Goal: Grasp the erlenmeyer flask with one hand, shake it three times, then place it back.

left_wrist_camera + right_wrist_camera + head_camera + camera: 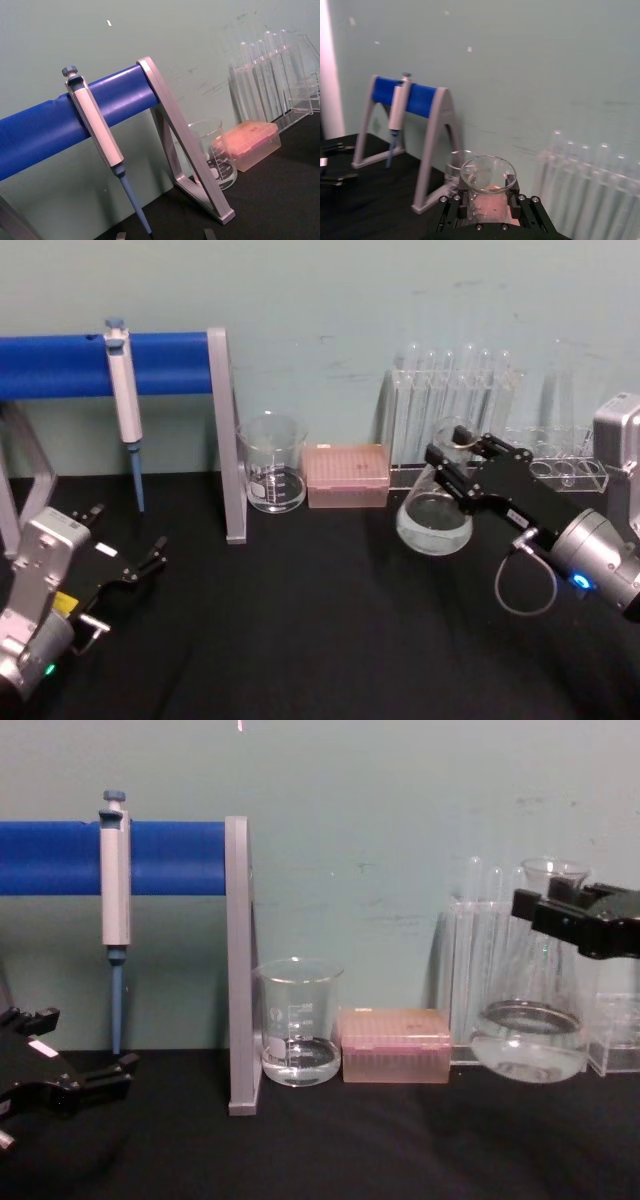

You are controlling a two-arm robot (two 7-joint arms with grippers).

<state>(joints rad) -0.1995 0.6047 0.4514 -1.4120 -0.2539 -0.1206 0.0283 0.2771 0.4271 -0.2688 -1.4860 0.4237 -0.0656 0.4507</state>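
Note:
The clear glass erlenmeyer flask [434,514] hangs tilted in front of the test tube rack, and its round base holds a little clear liquid. My right gripper [452,456] is shut on its narrow neck just under the flared rim. In the chest view the flask [530,1040] hangs at the right with that gripper [552,910] clamped high on the neck. The right wrist view looks down into the flask's open mouth [488,175] between the black fingers [463,204]. My left gripper [127,543] rests open and holding nothing at the table's near left.
A glass beaker [272,475] and a pink tip box [346,475] stand mid-table at the back. The test tube rack [455,410] is behind the flask. A pipette [123,400] hangs on the blue-bar stand [222,430] at left. Bare black table lies in front.

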